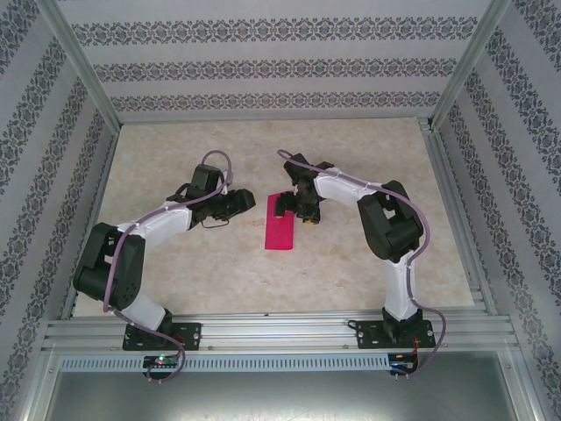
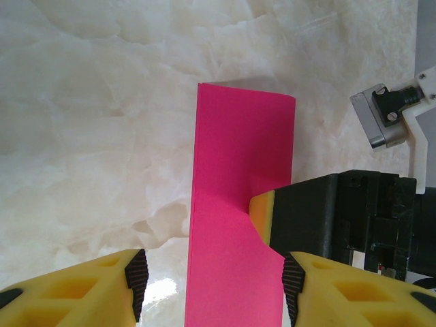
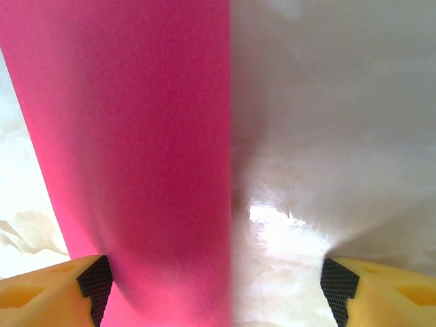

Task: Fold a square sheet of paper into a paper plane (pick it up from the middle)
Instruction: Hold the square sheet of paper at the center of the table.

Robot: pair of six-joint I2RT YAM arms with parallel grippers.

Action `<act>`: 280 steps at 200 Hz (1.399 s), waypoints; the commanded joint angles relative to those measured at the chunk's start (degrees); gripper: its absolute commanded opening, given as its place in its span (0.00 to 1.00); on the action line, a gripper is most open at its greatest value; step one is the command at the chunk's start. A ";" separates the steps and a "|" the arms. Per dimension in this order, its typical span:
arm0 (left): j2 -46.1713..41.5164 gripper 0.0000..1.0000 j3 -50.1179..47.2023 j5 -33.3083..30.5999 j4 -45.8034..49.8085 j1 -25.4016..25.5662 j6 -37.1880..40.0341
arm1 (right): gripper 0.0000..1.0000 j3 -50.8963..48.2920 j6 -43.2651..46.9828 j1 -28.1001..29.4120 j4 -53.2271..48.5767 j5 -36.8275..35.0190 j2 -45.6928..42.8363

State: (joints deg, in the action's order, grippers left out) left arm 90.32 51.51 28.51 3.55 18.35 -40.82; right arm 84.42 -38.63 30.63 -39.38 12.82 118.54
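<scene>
On the marbled table the two arms are bent inward toward the middle, and the square sheet of paper is found between them. It appears to be folded in half into a narrow pink strip and lies flat. Its long axis is set running away from the arm bases, so each arm reaches it from the side. The right gripper is placed over the far part of the strip and is judged the nearer of the two, while the left gripper is held close by the strip's left side. In the left wrist view the strip is seen running straight ahead from between the left jaws, which are held apart. One pad is kept clear of the paper's edge and the other is almost at the opposite edge, so nothing is clamped. In the same view one right finger is seen resting on the strip's right long edge, where a slight kink is raised. In the right wrist view the right jaws are spread wide and nothing is gripped between them. The strip is laid lengthwise ahead, from the left-hand pad to about midway across the gap. The coming move is judged to depend on this alignment: the strip is pinned at one edge from the right and straddled lengthwise from the left.
</scene>
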 commanded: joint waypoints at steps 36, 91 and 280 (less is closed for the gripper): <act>1.76 0.55 0.08 1.63 -2.05 0.71 -0.67 | 0.85 -1.62 0.86 0.00 -3.47 -4.41 4.64; 6.21 0.21 2.74 2.83 -2.45 2.24 -2.61 | 0.84 -1.98 0.72 -0.06 -3.51 -4.77 4.90; 20.23 0.00 9.42 4.35 -4.34 7.69 -7.27 | 0.84 -3.74 0.09 0.05 -2.02 -4.04 4.68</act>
State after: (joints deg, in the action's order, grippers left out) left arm 109.23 59.66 32.58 0.36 25.19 -47.48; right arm 84.27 -38.68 30.65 -39.22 12.43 118.76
